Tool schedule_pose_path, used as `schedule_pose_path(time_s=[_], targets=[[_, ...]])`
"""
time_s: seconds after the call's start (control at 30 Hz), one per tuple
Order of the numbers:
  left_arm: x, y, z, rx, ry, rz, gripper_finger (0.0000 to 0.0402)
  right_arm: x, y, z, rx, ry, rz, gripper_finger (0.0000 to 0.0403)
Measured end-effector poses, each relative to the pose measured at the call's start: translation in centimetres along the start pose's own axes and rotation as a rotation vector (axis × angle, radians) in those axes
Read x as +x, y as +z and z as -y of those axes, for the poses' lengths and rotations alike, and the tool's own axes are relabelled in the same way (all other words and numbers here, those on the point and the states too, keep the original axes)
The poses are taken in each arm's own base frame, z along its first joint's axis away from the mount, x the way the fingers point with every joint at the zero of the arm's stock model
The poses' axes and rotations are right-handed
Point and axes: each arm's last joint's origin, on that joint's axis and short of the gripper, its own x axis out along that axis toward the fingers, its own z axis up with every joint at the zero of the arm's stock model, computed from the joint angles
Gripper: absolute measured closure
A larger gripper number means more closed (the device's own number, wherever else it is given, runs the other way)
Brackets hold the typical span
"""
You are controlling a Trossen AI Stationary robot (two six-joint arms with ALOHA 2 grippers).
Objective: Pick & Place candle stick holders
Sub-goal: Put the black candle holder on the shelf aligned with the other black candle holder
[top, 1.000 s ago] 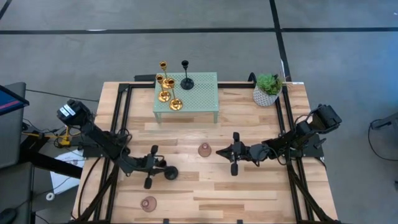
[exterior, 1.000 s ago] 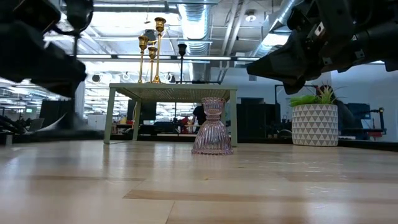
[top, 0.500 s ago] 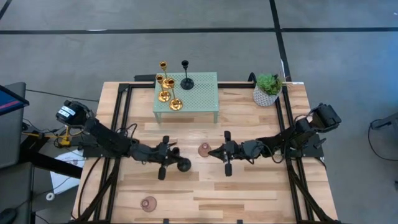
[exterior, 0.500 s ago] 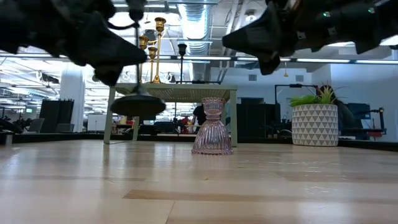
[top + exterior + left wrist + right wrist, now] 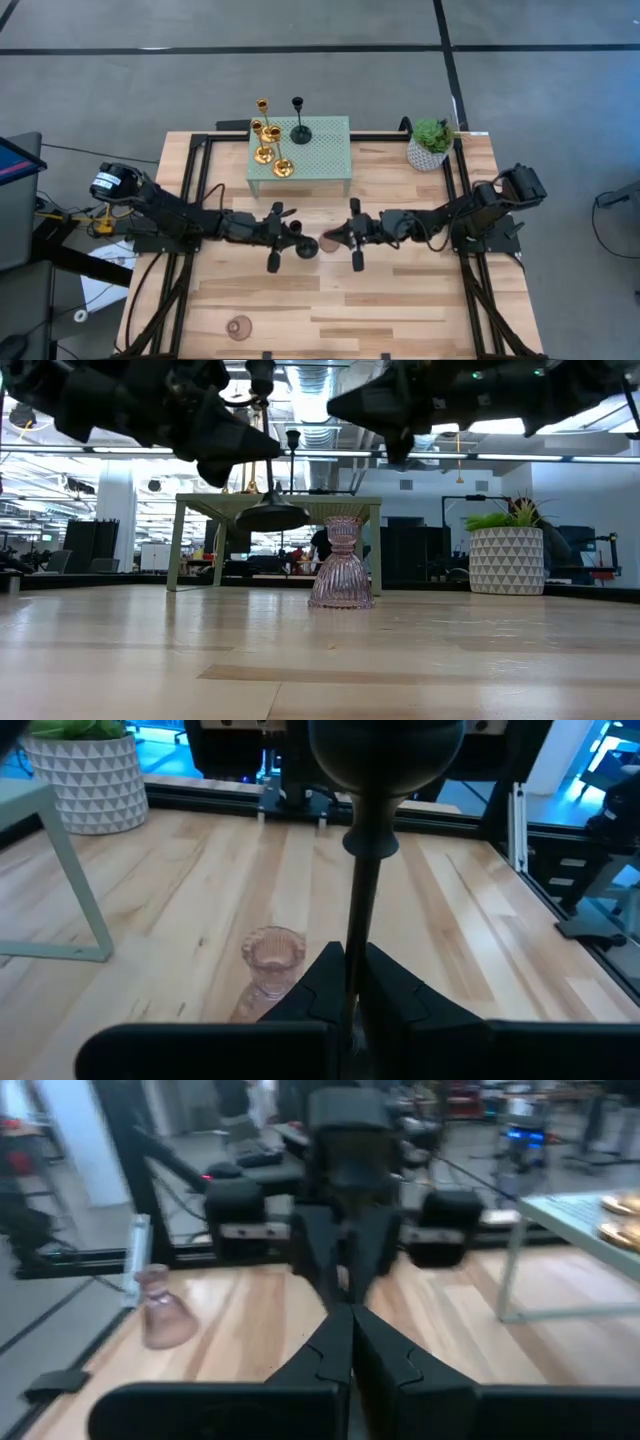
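Gold holders (image 5: 268, 140): maybe three; black holders (image 5: 299, 122): two; glass holders (image 5: 239, 326): two.

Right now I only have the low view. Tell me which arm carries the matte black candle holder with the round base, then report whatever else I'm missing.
Observer: The left tool is shut on the matte black candle holder, at its slim stem.
Operator: Give me the other arm.
Observer: The right tool is shut and empty, hovering close to the ribbed pink glass holder.
Operator: Name anything outside my frame.
Observer: A second pink glass holder stands near the table edge opposite the green mesh stand.
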Motion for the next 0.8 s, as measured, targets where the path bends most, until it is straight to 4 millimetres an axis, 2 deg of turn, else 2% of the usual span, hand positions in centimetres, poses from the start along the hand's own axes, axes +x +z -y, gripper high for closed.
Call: schedule_pose_path(time_s=[0.1,0.2,0.4,0.6,0.8], targets=[[0.2,0.4,-0.4,-0.002,0.014,0.005,0.0389,0.6,0.7,0.4,-0.009,0.043,0.009,0.0403],[0.4,0.6,-0.6,-0.003,0.005,0.007,0.0388,1.7,0.6,0.7,-0.042,0.027,-0.045,0.0396],[0.6,1.0,-0.6,0.035,-0.007,0.008,0.0389,4.7,0.4,1.5,-0.071,-0.008,-0.131,0.0336],[0.6,0.8,-0.6,0.044,-0.004,-0.023,0.0389,5.3,1.3,1.9,-0.049,0.042,-0.114,0.0279],[0.6,0.9,-0.6,0.048,-0.002,-0.017,0.0388,6.0,2.3,2.0,-0.032,0.055,-0.085,0.0266]])
